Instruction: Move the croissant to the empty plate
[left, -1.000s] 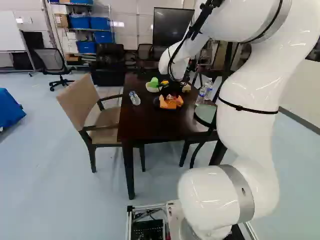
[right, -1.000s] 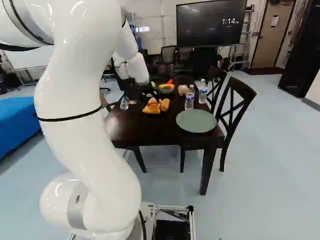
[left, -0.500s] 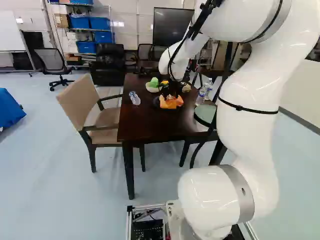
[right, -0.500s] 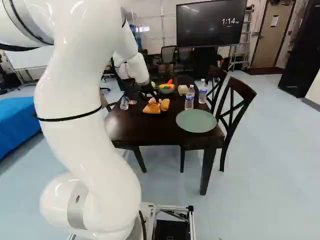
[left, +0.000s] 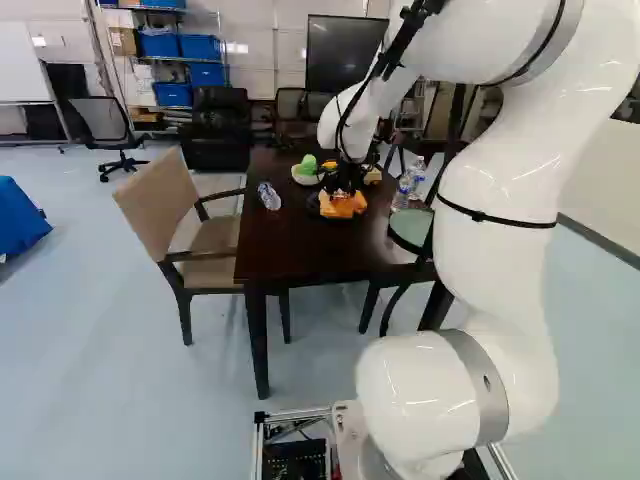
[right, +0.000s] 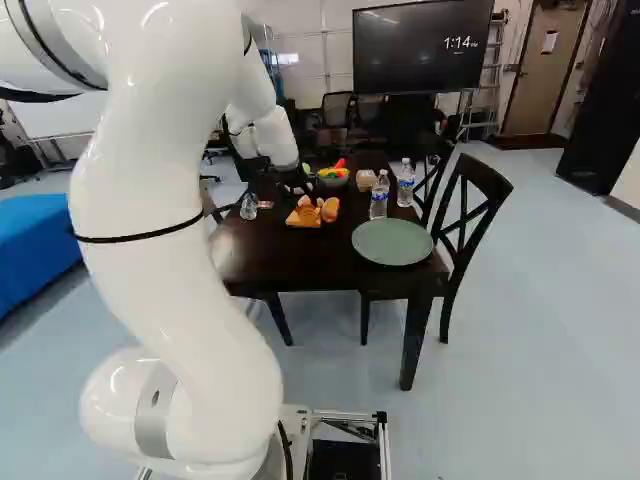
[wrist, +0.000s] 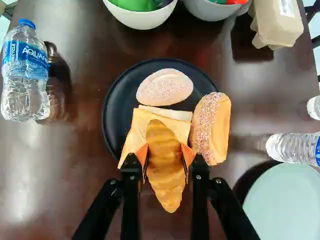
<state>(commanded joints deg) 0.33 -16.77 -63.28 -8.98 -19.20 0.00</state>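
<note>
Glossy dark wood tops the table (wrist: 75, 175). The gripper (wrist: 166, 154) stands about a croissant's width apart, orange pads against both flanks of the croissant (wrist: 165, 170); that looks like a grip, though how firmly they press is hard to tell. The croissant lies over the bread (wrist: 132, 135) on the black plate (wrist: 112, 107), one tip past its rim. It is probably light, fairly stiff, perhaps a little slick: take the thick middle, since the tapering ends would slip, and squeeze lightly. Beside it on the black plate, the bun (wrist: 211, 125) could get nudged. The green plate (right: 392, 243) sits nearer the base than the black plate.
</note>
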